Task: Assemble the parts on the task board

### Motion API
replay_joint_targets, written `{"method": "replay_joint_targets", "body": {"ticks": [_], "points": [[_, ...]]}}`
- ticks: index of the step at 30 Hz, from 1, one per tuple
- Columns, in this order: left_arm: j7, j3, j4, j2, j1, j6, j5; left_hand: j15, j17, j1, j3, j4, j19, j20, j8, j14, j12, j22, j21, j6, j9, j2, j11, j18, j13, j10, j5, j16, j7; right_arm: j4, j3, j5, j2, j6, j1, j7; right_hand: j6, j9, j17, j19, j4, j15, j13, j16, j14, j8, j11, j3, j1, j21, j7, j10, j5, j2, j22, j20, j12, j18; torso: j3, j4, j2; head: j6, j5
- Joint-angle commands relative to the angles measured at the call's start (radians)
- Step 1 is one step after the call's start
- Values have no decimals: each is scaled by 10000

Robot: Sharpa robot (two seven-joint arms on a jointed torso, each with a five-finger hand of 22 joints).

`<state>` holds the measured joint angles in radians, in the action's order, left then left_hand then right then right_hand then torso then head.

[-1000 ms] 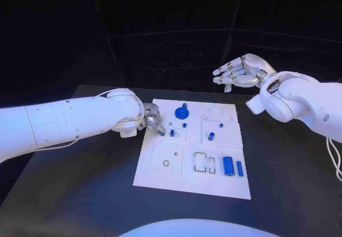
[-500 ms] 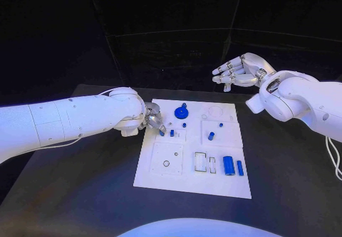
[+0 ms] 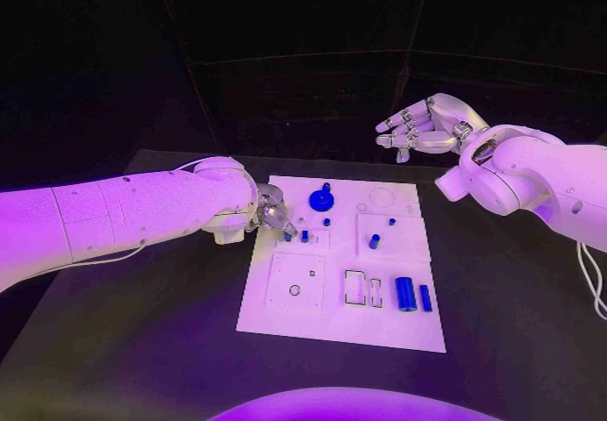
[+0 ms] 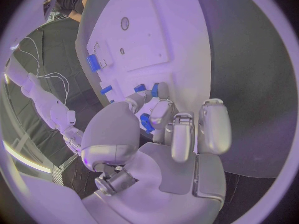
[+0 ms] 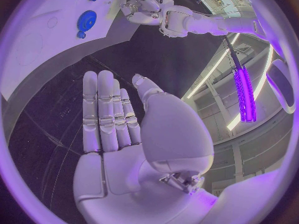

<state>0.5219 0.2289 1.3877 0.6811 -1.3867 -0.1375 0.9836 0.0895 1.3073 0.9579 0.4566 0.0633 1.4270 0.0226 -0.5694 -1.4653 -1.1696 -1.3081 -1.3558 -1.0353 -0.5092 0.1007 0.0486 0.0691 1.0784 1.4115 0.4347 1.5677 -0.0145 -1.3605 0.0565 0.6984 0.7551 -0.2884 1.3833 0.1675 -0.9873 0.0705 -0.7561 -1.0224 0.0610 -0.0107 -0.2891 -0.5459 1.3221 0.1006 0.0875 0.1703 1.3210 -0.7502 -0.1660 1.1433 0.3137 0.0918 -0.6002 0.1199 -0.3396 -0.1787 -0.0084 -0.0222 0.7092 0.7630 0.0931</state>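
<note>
White board (image 3: 317, 307) lies in the middle of the black counter (image 3: 139, 351), long side running away from the robot. Left hand (image 3: 271, 217) sits low at the board's left edge, near the far end, fingers curled in; in the left wrist view a small blue part (image 4: 146, 122) is pinched between thumb and fingertips (image 4: 161, 90), held just above the board surface. Two short blue pegs (image 3: 305, 235) stand on the board just beside that hand. Farther back, a blue gear (image 3: 323, 201) with a knob on top rests near the far edge; the right wrist view picks it up as a toothed disc (image 5: 86, 21). Near the board's middle right, a small peg (image 3: 391, 222) and a slightly larger one (image 3: 374, 240) stand apart from each other. Toward the near right corner, a blue cylinder (image 3: 405, 294) lies flat with a thin blue bar (image 3: 425, 298) just beside it, both parallel to the board's long side; rectangular slots (image 3: 364, 288) sit to their left, and a square plate with a small hole (image 3: 295, 288) left of those. Right hand (image 3: 424, 124) is raised well clear of the counter, beyond the board's far right corner, holding nothing, fingers extended side by side with thumb apart (image 5: 118, 119).
</note>
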Motion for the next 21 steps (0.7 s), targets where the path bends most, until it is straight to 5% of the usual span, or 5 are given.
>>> {"method": "replay_joint_targets", "body": {"ticks": [1,14,18,21], "points": [[101,1,-10,20,-6,2,-5,65,2634,-106,-421,100,54,-50,68,-1055,-48,-39,-44,-98,29,4,10,-24,17,58,-57,31,-19,-16,-7,5,-7,15,19,77,76,11,14,35,66,-19,14,32,3,32,-12,-7,-20,42,-27,-74,42,-46,-11,16,-41,-35,-1,-6,-1,2,-3],[-5,0,19,86,-5,441,-5,66,2634,-73,-1828,564,87,-63,210,-1055,-66,-108,-58,-236,116,2,10,-33,18,70,-145,31,-20,-6,-7,5,-8,12,19,83,76,11,14,35,66,-19,14,32,3,32,-12,-7,-20,42,-27,-74,42,-46,-11,16,-41,-35,-2,-1,-6,-4,1],[-193,-3,84,186,-4,794,-53,66,2634,-29,-2236,748,88,-62,243,-1055,-66,-110,-47,-266,131,-8,9,-31,10,69,-578,31,-22,-1,-7,5,-8,16,19,86,76,11,14,35,66,-19,14,32,3,32,-12,-7,-20,42,-27,-74,42,-46,-11,16,-41,-35,-3,-7,-2,-12,-2],[-432,-4,148,296,-4,1130,-242,65,2634,123,-2648,928,68,-61,277,-1055,-45,-76,-1,-265,140,-62,0,-19,-17,47,-1774,31,-27,5,-7,5,-7,19,19,89,76,11,14,35,66,-19,14,32,3,32,-12,-7,-20,42,-27,-74,42,-46,-11,16,-41,-35,0,0,-6,-18,-12]]}}
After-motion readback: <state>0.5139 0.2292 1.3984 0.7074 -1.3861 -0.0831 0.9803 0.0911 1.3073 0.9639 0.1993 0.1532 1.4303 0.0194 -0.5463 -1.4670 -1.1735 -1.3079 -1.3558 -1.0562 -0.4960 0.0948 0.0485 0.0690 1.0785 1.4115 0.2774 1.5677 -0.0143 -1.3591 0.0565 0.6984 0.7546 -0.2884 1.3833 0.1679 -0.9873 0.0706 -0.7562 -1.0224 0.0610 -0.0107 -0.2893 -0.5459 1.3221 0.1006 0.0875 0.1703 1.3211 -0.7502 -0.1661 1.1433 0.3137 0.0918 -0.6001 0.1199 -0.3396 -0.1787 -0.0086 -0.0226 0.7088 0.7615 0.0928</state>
